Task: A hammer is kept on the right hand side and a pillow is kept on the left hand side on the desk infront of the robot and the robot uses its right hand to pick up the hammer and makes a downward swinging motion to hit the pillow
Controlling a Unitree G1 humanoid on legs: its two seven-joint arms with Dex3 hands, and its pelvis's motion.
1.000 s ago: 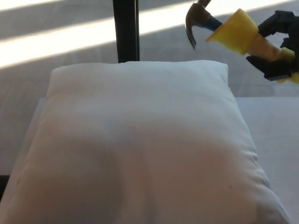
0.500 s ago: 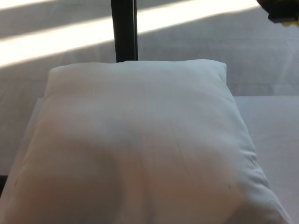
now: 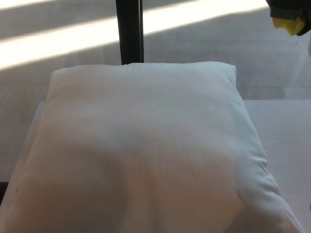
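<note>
**Hammer raised, top of swing — strike pending**

R hand [image 3: 290, 10] is sitting at the top-right corner of the head view, mostly cropped by the frame edge; only a dark sliver of it is showing, w/ a bit of yellow poking out beneath. That yellow is reading as the grip end of the hammer [image 3: 290, 25], so the hand is clenching the handle (head and shaft are lying out of frame, can't confirm their angle). L hand isn't showing anywhere.

Step in hand, by my read: pick-up is done, arm is cocked high, downward swing not yet delivered. Next move is calling for a down-and-leftward arc, since the hand is hanging beyond the pillow's far right corner, well apart from it. Grip needs to be holding firm thru the swing.

Pillow [image 3: 146, 150] is lying flat on the desk [image 3: 286, 141], filling most of the view, white, plump, no dent showing. A dark vertical post [image 3: 129, 31] is standing behind its far edge; sunlit floor [image 3: 58, 46] is stretching beyond.
</note>
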